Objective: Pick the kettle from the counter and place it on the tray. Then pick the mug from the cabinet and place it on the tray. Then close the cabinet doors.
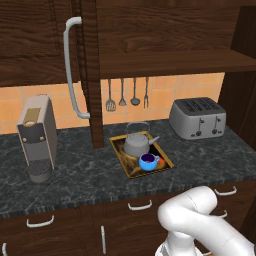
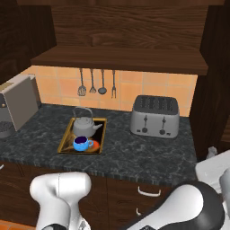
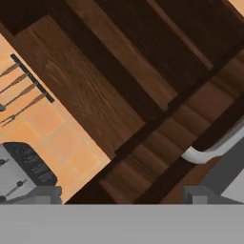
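Now cabinet door [image 3: 157, 157] edge between open gripper [image 3: 119, 195] fingertips, handle [image 3: 214, 150] beside.

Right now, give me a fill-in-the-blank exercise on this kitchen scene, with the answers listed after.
1. The kettle stands on the ____.
2. The blue mug sits on the tray, nearer the counter's ____ edge than the kettle.
3. The silver appliance on the counter to the right of the tray is a ____.
4. The utensils hang on the tiled wall below the cabinet ____.

Answers: tray; front; toaster; shelf
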Tool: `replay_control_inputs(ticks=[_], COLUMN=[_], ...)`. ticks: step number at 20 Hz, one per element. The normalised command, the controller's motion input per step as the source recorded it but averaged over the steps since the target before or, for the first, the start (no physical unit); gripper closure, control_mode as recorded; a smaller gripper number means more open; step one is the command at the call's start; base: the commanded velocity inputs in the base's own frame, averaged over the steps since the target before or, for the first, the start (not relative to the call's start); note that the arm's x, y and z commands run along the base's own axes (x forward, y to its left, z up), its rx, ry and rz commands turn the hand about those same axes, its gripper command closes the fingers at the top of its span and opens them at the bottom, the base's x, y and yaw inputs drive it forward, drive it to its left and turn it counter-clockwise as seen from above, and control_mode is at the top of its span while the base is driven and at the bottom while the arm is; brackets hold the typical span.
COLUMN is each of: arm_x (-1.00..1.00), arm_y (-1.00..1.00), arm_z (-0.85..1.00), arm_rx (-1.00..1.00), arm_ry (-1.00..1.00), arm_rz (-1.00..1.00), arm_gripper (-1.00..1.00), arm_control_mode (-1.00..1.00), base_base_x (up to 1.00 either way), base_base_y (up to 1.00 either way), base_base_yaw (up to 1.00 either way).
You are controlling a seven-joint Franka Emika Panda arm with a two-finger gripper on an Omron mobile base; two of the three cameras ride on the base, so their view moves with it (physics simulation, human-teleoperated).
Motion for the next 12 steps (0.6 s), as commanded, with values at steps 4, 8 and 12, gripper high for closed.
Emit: replay_control_inputs(ticks=[4, 8, 12], arm_x=[0.20, 0.16, 0.03], arm_y=[-0.10, -0.08, 0.01], arm_z=[-0.11, -0.11, -0.01], arm_rx=[0.00, 0.00, 0.00], arm_ry=[0.12, 0.12, 0.06], arm_rz=[0.05, 0.05, 0.06], arm_gripper=[-1.00, -1.00, -1.00], arm_control_mode=[-1.00, -1.00, -1.00], base_base_x=[0.00, 0.00, 0.00], base_base_y=[0.00, 0.00, 0.00], base_base_yaw=[0.00, 0.00, 0.00])
